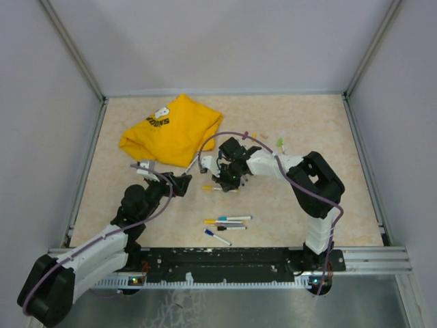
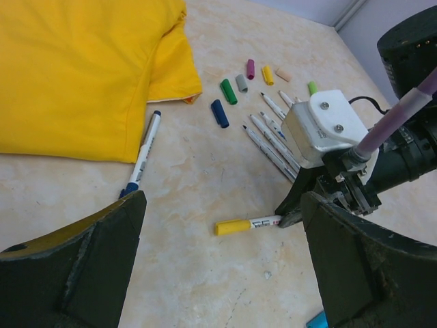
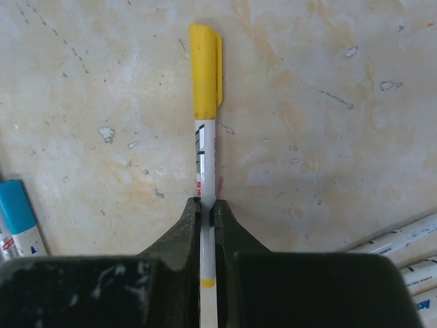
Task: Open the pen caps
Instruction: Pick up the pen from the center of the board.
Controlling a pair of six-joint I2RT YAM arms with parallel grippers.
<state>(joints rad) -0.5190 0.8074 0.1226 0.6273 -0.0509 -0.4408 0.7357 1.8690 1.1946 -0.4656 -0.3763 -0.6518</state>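
Item: yellow-capped pen (image 3: 205,154), flat on the table (image 3: 328,137), yellow cap (image 3: 205,68) on, its white barrel pinched near the tail by my right gripper (image 3: 206,205), jaws narrowed onto it. My left gripper (image 2: 222,205) stands wide and holds nothing, with the capped end not yet between its fingers. Risk, as I judge it: with so short a hold, pulling the cap may swivel or slide the pen free, or the left jaws may nip barrel instead of cap.

text: none legible | yellow T-shirt (image 1: 174,133): dark print, unreadable | pen barrel (image 3: 205,157): marks blurred
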